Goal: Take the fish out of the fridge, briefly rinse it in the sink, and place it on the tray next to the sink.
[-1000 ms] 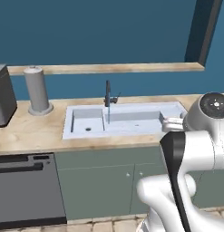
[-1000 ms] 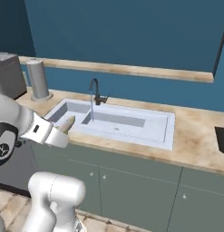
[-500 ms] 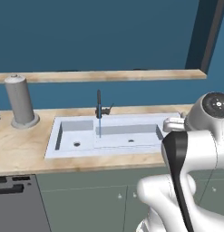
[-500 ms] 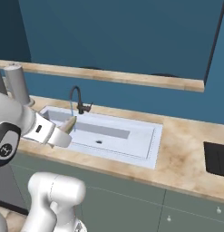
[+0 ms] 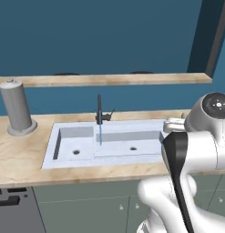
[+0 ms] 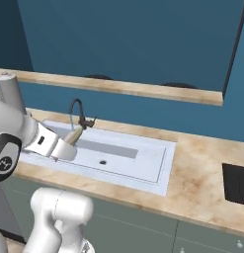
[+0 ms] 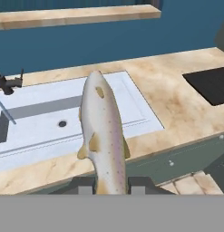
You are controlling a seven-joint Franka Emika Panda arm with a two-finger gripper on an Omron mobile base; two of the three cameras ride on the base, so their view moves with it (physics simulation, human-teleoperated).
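Hand view shows one fish [image 7: 103,136] in the middle, pinched at its tail by the gripper [image 7: 111,185]; it points up the frame, toward one sink [image 7: 45,118]; one black tray [image 7: 213,84] sits at right.

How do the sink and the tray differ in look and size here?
The sink is pale bluish-white; the tray is black. The sink is wide, with sunken basins and drain holes; the tray is much smaller, flat and thin. The sink carries a dark faucet; the tray is bare. Both are rectangular, on the same counter.
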